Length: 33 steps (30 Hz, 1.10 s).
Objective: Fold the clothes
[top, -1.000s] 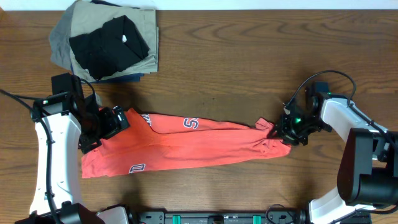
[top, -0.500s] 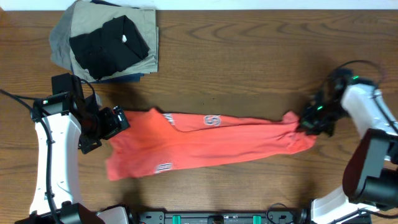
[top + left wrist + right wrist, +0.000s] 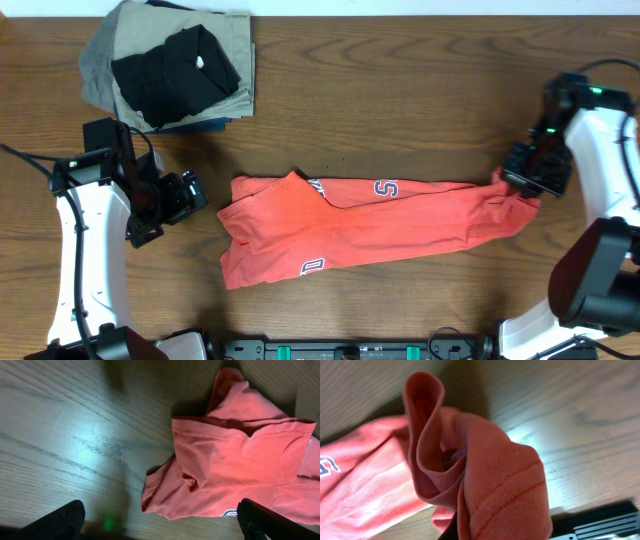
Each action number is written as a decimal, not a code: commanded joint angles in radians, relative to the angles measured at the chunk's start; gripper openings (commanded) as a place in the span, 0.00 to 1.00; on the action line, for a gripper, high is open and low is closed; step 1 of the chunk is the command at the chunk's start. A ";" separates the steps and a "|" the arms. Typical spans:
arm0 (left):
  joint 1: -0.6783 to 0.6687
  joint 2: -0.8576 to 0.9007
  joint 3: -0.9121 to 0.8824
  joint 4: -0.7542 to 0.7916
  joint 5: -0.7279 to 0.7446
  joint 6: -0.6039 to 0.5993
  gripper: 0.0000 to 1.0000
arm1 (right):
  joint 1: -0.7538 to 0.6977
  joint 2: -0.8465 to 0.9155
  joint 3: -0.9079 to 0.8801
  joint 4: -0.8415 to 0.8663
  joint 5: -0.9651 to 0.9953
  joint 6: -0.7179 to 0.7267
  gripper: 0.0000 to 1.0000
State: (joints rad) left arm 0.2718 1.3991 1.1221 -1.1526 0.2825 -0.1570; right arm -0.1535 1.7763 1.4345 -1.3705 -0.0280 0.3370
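Tee [image 3: 370,225], coral-red: lies on tabletop [image 3: 400,90] in lower middle of overhead frame, folded into a long rumpled band running left-right. Shows white lettering along upper edge and a small logo near lower left. Already folded lengthwise, now being dragged right and straightened, prob. before the next fold.

Right fingers [image 3: 525,180]: at right edge of frame, pinched fully shut on tee's right end. In wrist view, grip a thick wad w/ a stitched hem line, several layers bunched together and seemingly raised a bit off the wood.

Left fingers [image 3: 188,195]: spread wide, holding nothing. Sit left of tee, near its left end but clear of it. In wrist view, look down on that end, crumpled w/ hem curled under and one flap poking toward upper frame.

Stack [image 3: 170,70] of folded garments: upper left, well apart from tee.

Handling, as a guess: soft, light, limp cotton w/ no stiffness. Drapes and bunches, likely drags on wood rather than slides. Not fragile. Best taken at stitched hem or a corner, e.g. lower-left corner for left fingers, pinching few layers rather than a wad. Needs two opposite holds to tension flat.
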 commanded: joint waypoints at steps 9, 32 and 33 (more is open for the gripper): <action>-0.003 0.006 -0.039 -0.005 0.002 0.003 0.98 | 0.354 0.002 0.007 0.050 0.027 0.090 0.01; -0.003 0.008 -0.070 0.024 0.002 0.006 0.98 | 0.669 0.002 -0.092 0.227 -0.052 0.237 0.06; -0.003 0.008 -0.070 0.024 0.002 0.006 0.98 | 0.675 0.002 -0.100 0.233 -0.052 0.246 0.06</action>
State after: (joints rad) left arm 0.2718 1.4006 1.0588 -1.1255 0.2825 -0.1570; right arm 0.4973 1.7763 1.3548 -1.1458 -0.0715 0.5350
